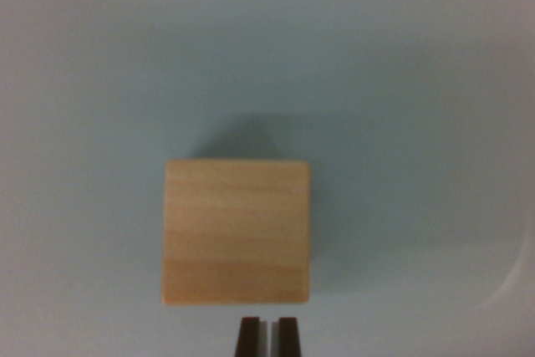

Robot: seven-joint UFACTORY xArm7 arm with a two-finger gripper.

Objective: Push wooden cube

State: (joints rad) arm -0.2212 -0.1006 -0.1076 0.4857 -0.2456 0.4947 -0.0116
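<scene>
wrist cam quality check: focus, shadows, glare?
Wrist view: soft all over, wooden cube edges blurred but grain faintly visible; its shadow falls above it and to the wrist view's right; no hard glare on the pale blue surface; corners slightly darker; tool tips dark, nearly shut.

All that shows of me is my gripper [267,336], poking in at the bottom edge of the wrist view: two dark brown-black fingertips [249,338], narrow and flat-ended, square-cornered, with a thin pale slit between them. The picture is too blurred to show markings.
</scene>
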